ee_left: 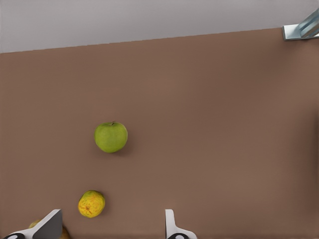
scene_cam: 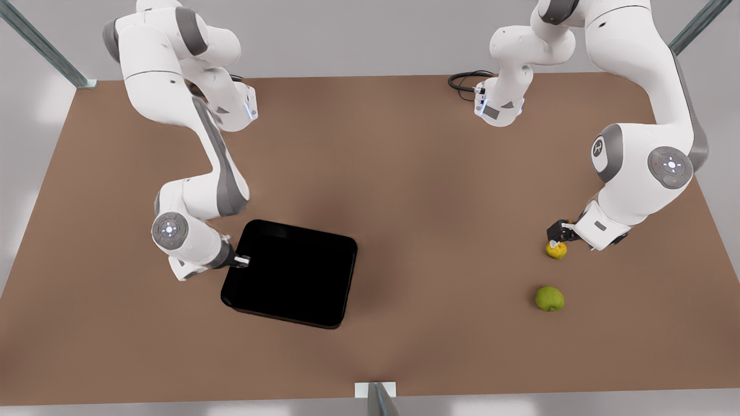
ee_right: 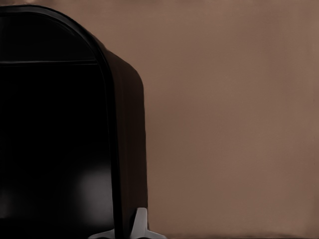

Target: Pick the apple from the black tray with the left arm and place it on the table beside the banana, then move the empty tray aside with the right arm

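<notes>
The black tray (scene_cam: 292, 274) lies empty on the table (scene_cam: 404, 173), toward the front view's left. My right gripper (scene_cam: 241, 261) is shut on its rim; the right wrist view has the tray's rim (ee_right: 127, 149) between the gripper's (ee_right: 122, 228) jaws. The apple (scene_cam: 549, 299) rests on the table at the front view's right, and is also in the left wrist view (ee_left: 111, 137). My left gripper (scene_cam: 558, 234) hovers open and empty (ee_left: 112, 220) a short way from it. The banana is mostly hidden under that gripper.
A smaller yellow-orange round fruit (scene_cam: 556, 250) sits just below the left gripper, between it and the apple (ee_left: 91, 204). A black cable (scene_cam: 465, 81) coils at the table's back edge. Grey frame posts (scene_cam: 376, 398) stand at the edges.
</notes>
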You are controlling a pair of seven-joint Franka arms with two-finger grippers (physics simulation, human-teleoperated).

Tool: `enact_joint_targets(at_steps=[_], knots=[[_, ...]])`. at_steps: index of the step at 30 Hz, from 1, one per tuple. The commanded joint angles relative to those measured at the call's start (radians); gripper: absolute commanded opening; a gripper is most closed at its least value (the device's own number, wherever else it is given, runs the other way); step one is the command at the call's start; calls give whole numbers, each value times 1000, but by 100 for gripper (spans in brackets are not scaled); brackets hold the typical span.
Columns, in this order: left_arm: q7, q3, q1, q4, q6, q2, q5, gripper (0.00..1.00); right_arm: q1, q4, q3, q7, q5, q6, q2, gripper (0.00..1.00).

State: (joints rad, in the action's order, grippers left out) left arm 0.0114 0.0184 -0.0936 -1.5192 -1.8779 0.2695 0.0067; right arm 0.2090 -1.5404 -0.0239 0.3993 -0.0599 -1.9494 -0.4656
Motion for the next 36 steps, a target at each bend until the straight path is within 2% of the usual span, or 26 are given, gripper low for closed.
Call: enact_joint_targets(at_steps=[1, 8, 10, 12, 14, 19, 20, 21, 22, 23, 26, 27, 28, 29, 30, 31, 36], knots=[[-5, 0, 0, 1, 0, -1, 1, 100, 0, 16, -63, -408, -34, 142, 7, 18], [-5, 0, 0, -1, 0, -1, 1, 100, -2, 31, -229, -740, -29, 126, -42, 17], [-5, 0, 0, -1, 0, -1, 1, 100, -3, 45, -272, -816, -63, 93, -91, 17], [-5, 0, 0, -1, 0, -1, 1, 100, -3, 127, -335, -932, -150, 92, -191, 17], [-5, 0, 0, 1, 0, -1, 1, 100, -19, 137, -341, -976, -153, 32, -223, 16], [2, 0, -6, 2, -12, 14, -1, 100, -26, 137, -341, -996, -187, 26, -246, 16], [-5, 0, -24, 2, -23, 14, 24, 100, -25, 138, -341, -996, -187, 26, -252, 19], [-7, 0, -34, 1, -23, 16, 29, 100, -25, 140, -341, -995, -187, 26, -252, 60], [-5, 2, -32, 2, -23, 20, 25, 100, -22, 141, -341, -972, -189, 26, -249, 96], [-5, 2, -32, 2, -23, 20, 27, 100, -22, 155, -344, -965, -204, 29, -242, 100], [-5, 2, -31, 2, -24, 20, 29, 100, -10, 155, -318, -927, -207, 82, -88, 100], [-5, 2, -31, 2, -24, 20, 29, 100, 24, 157, -289, -775, -178, 151, -19, 100], [-5, 2, -31, 2, -23, 20, 29, 100, 29, 160, -144, -588, -11, 170, 44, 100], [-5, 2, -31, 2, -24, 22, 29, 100, 4, 167, -57, -530, 120, 172, 73, 100], [-5, 2, -31, 2, -24, 22, 29, 100, -66, 169, -24, -539, 126, 176, 76, 100], [-5, 3, -31, 2, -24, 20, 29, 100, -143, 167, 55, -554, 132, 181, 97, 100], [-4, 3, -31, 2, -24, 22, 32, 100, -143, 169, 33, -582, 130, 208, 108, 100]])
